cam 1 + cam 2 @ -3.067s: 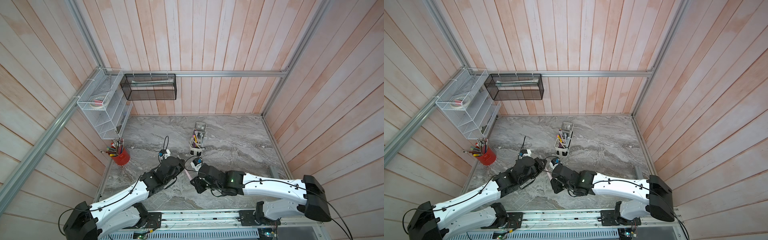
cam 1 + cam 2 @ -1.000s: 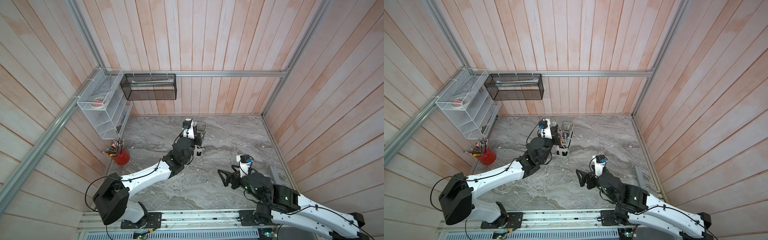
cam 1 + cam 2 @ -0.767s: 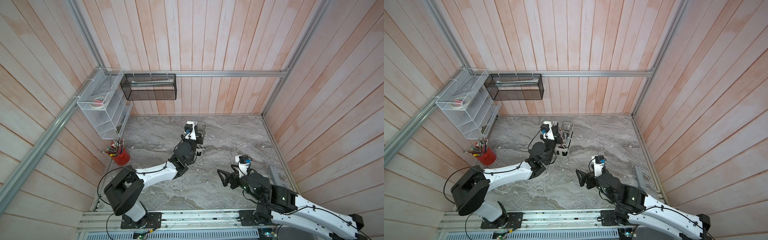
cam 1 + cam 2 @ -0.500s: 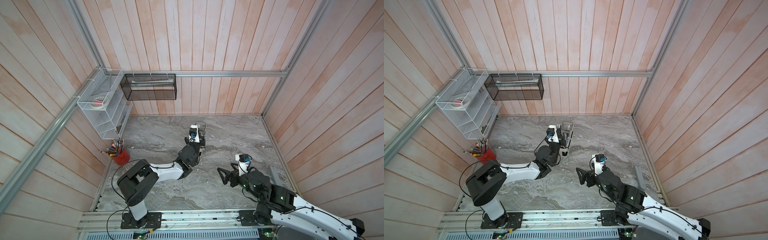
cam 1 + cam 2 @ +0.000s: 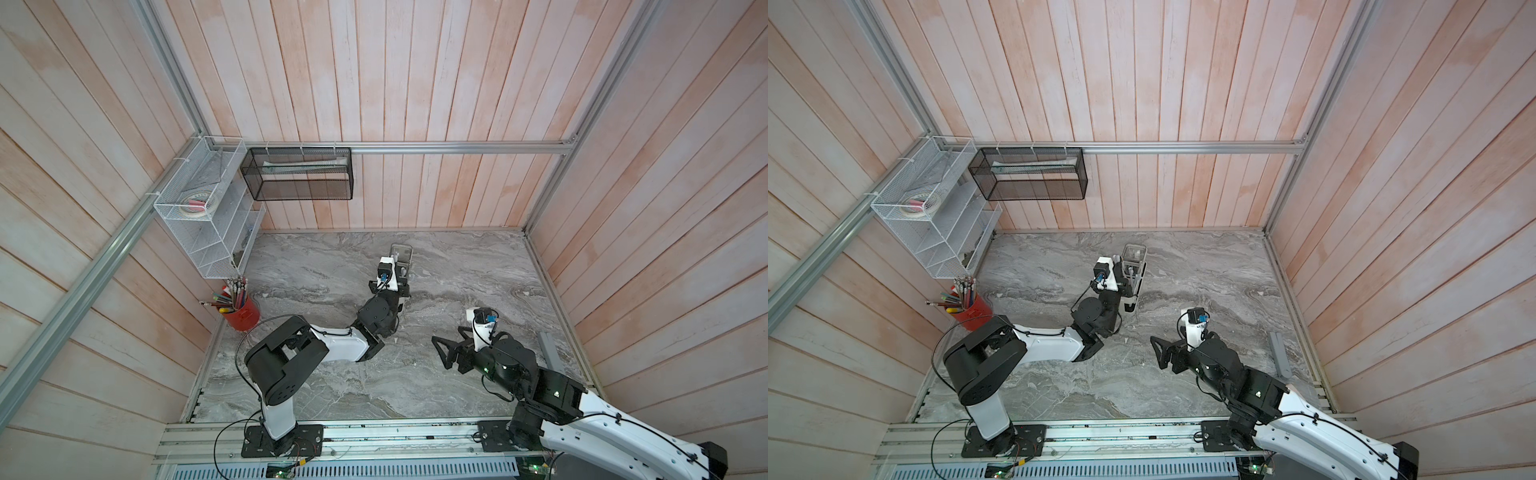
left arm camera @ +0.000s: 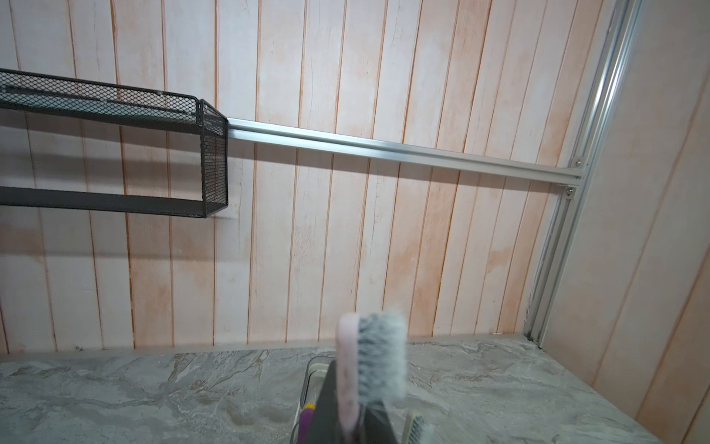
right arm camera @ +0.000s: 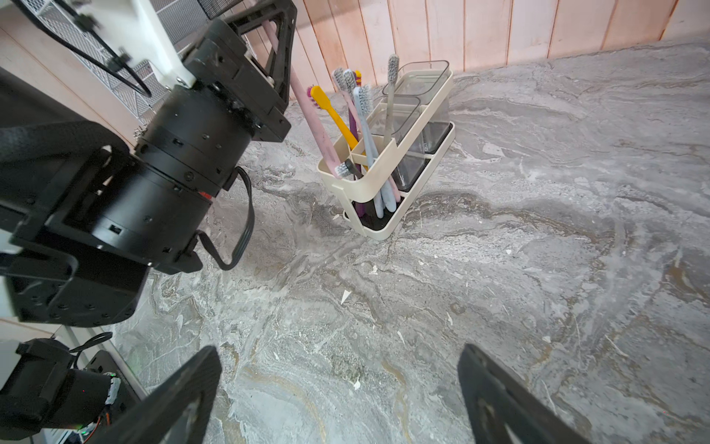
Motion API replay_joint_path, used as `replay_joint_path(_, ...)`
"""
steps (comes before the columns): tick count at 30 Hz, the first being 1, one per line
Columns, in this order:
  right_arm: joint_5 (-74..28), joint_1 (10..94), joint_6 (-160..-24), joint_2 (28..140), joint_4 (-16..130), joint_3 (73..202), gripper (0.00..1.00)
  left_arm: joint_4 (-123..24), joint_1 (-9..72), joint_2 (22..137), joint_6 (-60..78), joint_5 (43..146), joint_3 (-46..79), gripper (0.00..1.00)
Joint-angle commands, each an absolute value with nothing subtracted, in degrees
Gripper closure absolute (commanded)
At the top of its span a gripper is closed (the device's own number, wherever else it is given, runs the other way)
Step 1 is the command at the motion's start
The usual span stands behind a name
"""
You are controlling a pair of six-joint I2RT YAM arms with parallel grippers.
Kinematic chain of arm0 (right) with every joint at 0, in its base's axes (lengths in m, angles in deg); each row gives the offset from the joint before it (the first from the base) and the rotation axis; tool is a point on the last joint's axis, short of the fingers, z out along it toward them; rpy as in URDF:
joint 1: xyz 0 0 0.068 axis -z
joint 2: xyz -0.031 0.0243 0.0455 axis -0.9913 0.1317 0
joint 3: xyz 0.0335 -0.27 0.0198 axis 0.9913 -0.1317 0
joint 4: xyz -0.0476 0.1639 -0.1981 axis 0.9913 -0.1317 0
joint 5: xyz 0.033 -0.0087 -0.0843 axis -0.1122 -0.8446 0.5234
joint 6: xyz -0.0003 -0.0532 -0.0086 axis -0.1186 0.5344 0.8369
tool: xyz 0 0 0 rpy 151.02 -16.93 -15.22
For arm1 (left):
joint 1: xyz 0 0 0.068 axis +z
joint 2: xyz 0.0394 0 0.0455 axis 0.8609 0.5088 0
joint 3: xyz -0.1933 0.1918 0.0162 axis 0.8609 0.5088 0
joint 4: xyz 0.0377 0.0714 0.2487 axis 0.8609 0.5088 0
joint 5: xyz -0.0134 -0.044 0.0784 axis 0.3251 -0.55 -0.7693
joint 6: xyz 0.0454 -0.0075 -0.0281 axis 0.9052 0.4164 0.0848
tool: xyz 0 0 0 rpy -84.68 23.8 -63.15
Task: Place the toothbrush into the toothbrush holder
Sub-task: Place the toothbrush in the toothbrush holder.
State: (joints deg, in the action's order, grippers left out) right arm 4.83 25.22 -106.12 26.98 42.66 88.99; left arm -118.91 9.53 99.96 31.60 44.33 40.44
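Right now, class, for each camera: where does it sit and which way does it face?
Top views: overhead, looking down at the table; left arm, right arm show.
Left wrist: facing the back wall; left hand holds the toothbrush.
Right wrist: low, facing the toothbrush holder; open right hand shows.
Wrist views share the toothbrush.

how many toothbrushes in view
7: a pink toothbrush in the left tool, handle end down in the holder; five toothbrushes bunched beside it; a grey toothbrush nearer the clear cups. More may be hidden.

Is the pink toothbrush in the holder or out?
Partly in: pink toothbrush sits handle-down inside the rim of the toothbrush holder, head slanting out.
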Motion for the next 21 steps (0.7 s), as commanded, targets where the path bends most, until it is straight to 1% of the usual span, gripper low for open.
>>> replay_joint_path(1, 3.77, 25.52, -105.71, 26.75, 44.43, 88.07, 0.02, -120.16, 9.59, 101.66, 32.33, 43.44, 41.57, 1.0)
replay_joint_path(12, 2.83, 25.73, -105.82, 27.04, 45.32, 87.49, 0.02, -123.7, 9.91, 103.84, 39.06, 43.83, 40.46, 1.0)
replay_joint_path(21, 2.25, 25.92, -105.64, 27.65, 46.02, 87.24, 0.02, -121.66, 10.0, 104.4, 36.11, 44.17, 41.46, 1.0)
